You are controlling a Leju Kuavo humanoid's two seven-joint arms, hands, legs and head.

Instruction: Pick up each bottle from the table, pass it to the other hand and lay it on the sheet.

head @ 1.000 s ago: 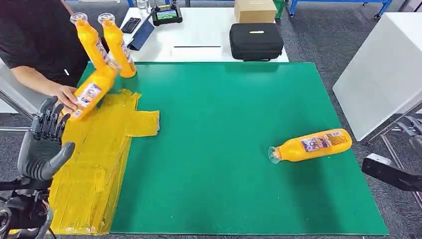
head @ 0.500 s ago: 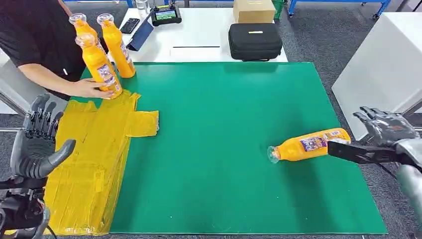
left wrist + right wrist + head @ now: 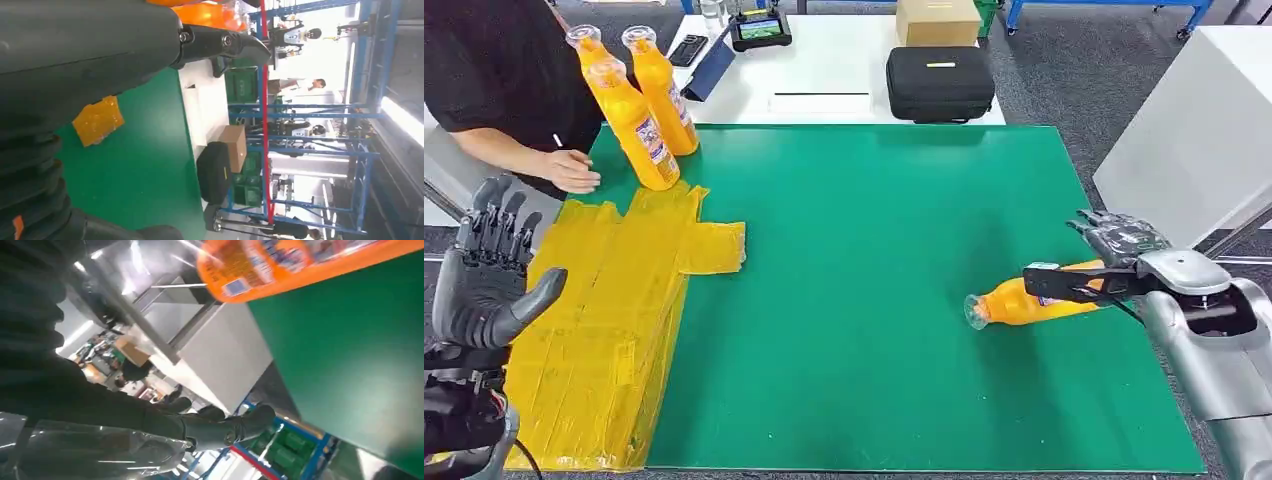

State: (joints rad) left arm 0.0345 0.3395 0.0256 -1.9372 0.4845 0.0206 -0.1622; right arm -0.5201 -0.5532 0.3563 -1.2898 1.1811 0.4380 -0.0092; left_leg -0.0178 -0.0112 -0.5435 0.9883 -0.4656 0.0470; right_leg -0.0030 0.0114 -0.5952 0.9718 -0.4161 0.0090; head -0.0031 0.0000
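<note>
Head view: bottle lies on its side on the green worktop, near the robot's right edge. Long axis runs across the worktop, mouth toward centre, base under the right hand. Right hand hovers at the base end, fingers spread, holding nothing. Left hand is raised beside the yellow sheet, open, well apart from the bottle. Right arm is nearer.

Right wrist view: bottle lies near the fingers, no contact seen.
</note>
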